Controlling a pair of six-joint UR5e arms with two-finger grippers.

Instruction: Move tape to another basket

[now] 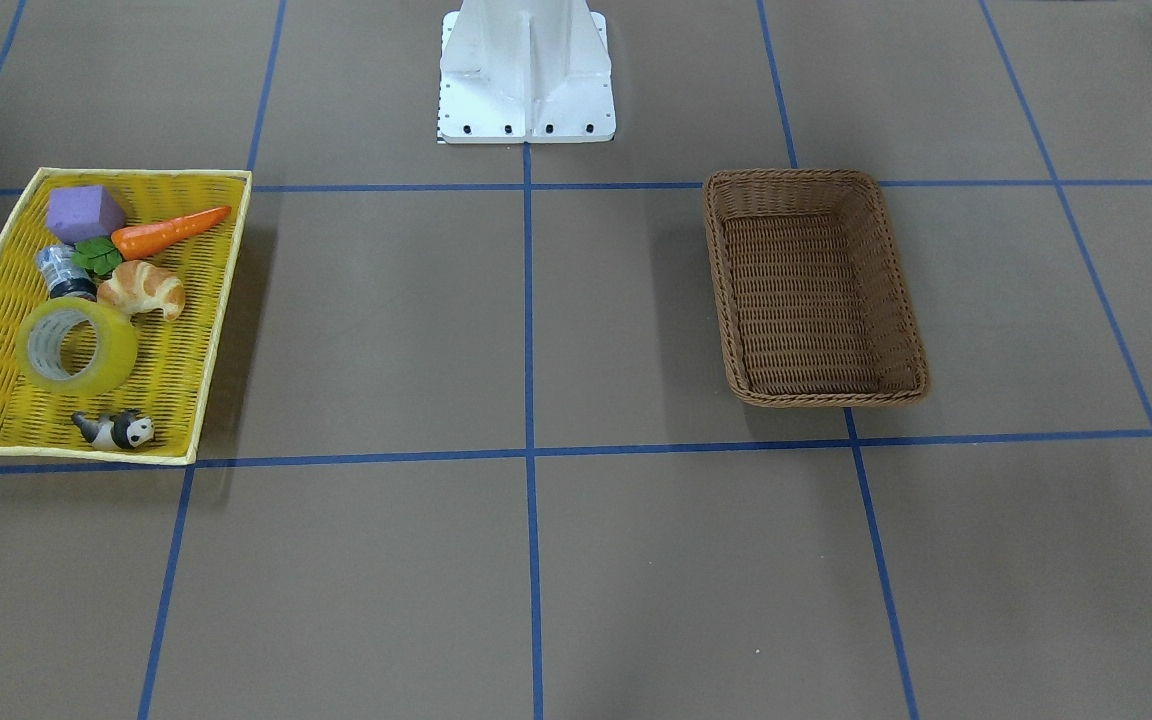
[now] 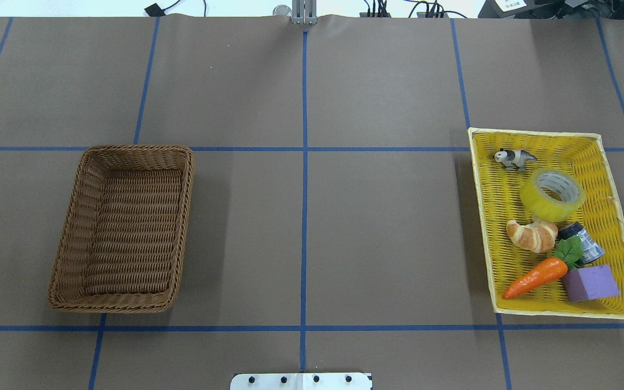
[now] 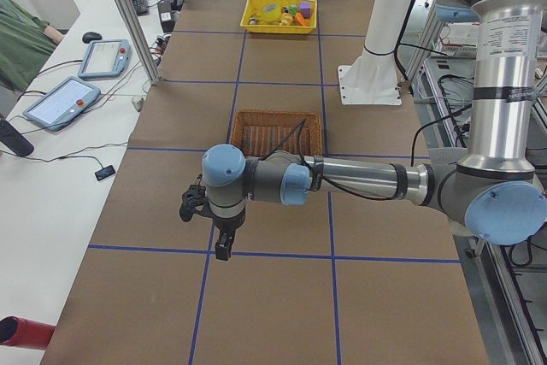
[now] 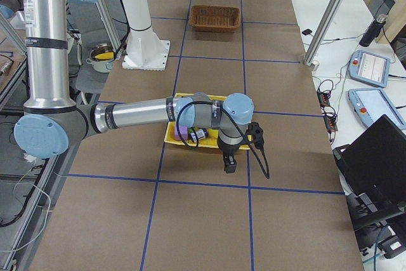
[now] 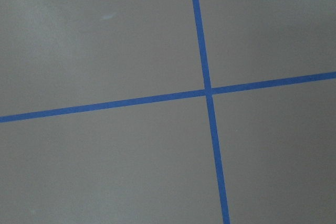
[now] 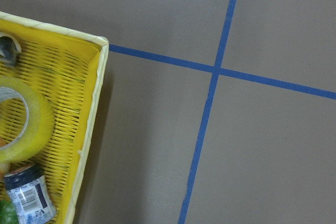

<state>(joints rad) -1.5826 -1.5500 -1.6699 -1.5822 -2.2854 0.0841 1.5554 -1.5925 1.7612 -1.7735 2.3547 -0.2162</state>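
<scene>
The yellow-green tape roll [image 2: 552, 194] lies flat in the yellow woven tray [image 2: 610, 216] on the robot's right; it also shows in the front view [image 1: 76, 345] and the right wrist view [image 6: 39, 124]. The brown wicker basket [image 2: 128, 147] stands empty on the robot's left, also in the front view [image 1: 806, 178]. My right gripper [image 4: 229, 167] hangs above the table just beyond the tray's outer side. My left gripper [image 3: 224, 250] hangs over bare table beyond the basket. Both show only in the side views, so I cannot tell whether they are open or shut.
The tray also holds a toy panda [image 2: 515, 158], a croissant [image 2: 531, 234], a carrot [image 2: 537, 276], a purple block [image 2: 591, 283] and a small labelled cylinder [image 2: 583, 241] beside the tape. The white robot base [image 1: 526, 80] stands at mid table edge.
</scene>
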